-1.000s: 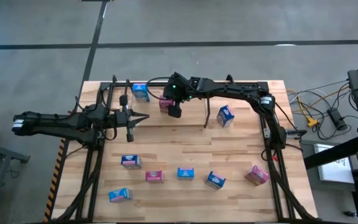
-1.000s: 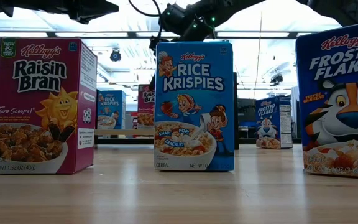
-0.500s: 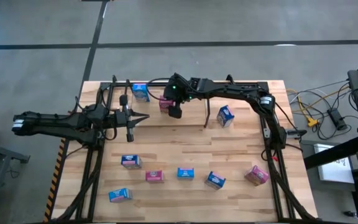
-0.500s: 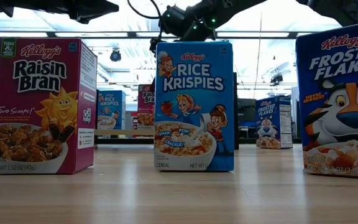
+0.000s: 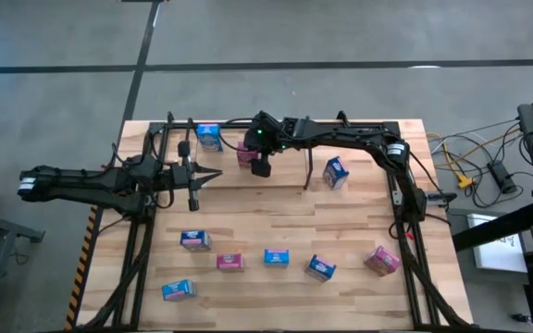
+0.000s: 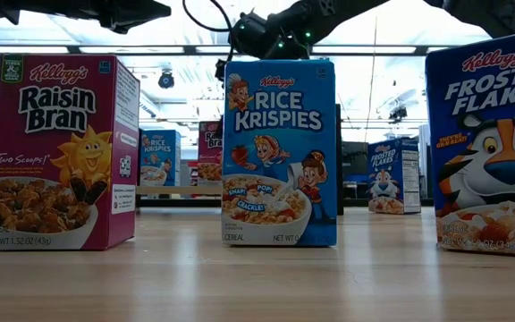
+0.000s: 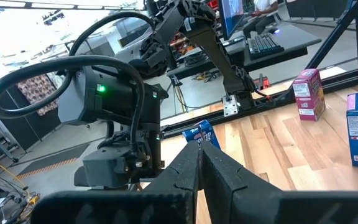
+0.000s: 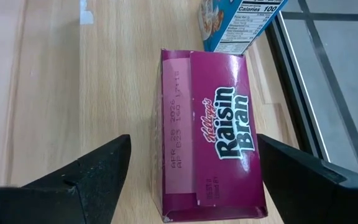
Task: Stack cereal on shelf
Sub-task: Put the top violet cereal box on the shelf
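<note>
floor: grey concrete | table: pale wood | cables at right

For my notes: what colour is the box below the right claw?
Magenta, with white Raisin Bran lettering. The right wrist view shows it best, between the open right claw.

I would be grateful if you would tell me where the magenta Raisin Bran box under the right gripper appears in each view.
High view: magenta Raisin Bran box at the table's far edge, mostly under the open right gripper.
Low view: small, far back, left of the big Rice Krispies box.
Left wrist view: not visible; the right arm's wrist fills that spot.
Right wrist view: centre, between the fingers.
Shared landmark: the blue box beside it.
</note>
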You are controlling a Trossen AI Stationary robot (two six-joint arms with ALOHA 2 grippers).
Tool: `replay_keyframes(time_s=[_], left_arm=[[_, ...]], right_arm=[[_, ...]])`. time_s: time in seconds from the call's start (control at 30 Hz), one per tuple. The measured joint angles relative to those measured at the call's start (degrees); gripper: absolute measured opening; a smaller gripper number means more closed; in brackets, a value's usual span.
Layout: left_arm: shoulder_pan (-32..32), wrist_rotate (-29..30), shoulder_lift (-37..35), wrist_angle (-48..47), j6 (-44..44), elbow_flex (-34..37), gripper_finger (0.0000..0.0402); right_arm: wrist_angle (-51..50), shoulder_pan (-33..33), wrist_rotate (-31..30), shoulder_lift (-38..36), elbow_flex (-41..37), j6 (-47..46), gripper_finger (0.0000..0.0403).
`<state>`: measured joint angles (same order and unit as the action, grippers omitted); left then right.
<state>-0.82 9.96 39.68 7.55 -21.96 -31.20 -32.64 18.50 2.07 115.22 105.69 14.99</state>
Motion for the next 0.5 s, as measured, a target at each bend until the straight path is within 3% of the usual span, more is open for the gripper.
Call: replay_keyframes(time_s=[0.33, 0.5], left_arm=[[0.00, 0.00, -0.02, 0.04, -0.02, 0.00, 0.0000], [-0.01, -0.01, -0.02, 0.05, -0.02, 0.00, 0.0000]], right_arm=[[-0.02, 0.00, 0.00, 0.00, 0.00, 0.06, 0.0246], [0.32, 0.00, 0.00, 0.00, 0.00, 0.25, 0.0229]])
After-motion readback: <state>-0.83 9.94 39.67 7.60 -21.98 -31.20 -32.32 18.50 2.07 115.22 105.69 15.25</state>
